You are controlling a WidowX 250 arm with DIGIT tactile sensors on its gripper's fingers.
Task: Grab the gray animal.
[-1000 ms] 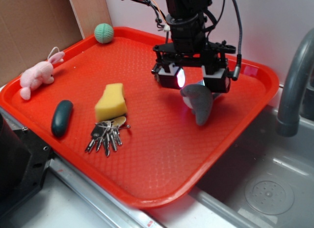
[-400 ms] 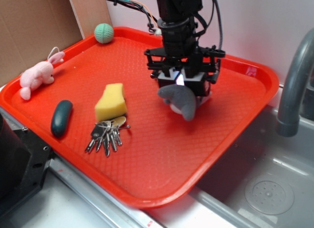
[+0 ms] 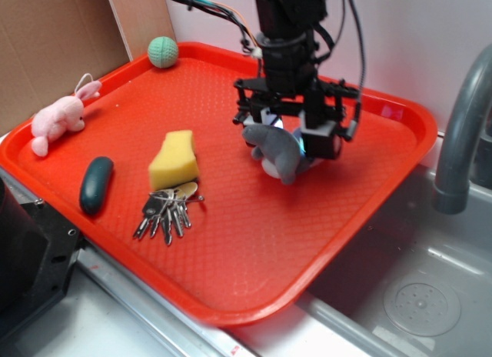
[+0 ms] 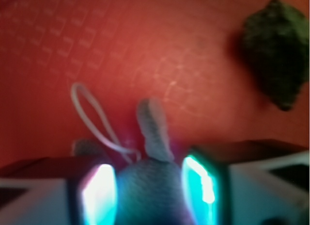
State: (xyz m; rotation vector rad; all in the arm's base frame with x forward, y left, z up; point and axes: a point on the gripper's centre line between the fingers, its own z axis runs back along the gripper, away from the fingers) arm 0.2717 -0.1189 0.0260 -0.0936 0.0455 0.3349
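A red textured plastic tray (image 3: 254, 257) bears a pink plush bunny (image 3: 58, 120) far left, a green knitted ball (image 3: 162, 51) at the far edge, a yellow sponge (image 3: 174, 160), a silver key bunch (image 3: 165, 212) and a dark oval pebble (image 3: 97, 184). A grey curved faucet (image 3: 461, 134) stands right.

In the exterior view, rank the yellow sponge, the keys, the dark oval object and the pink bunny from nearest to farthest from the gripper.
From the gripper, closed around the gray animal:
1. Yellow sponge, mid-tray, to the image left of the gripper.
2. Keys, just in front of the sponge.
3. Dark oval object, near the tray's front-left rim.
4. Pink bunny, at the far left edge.
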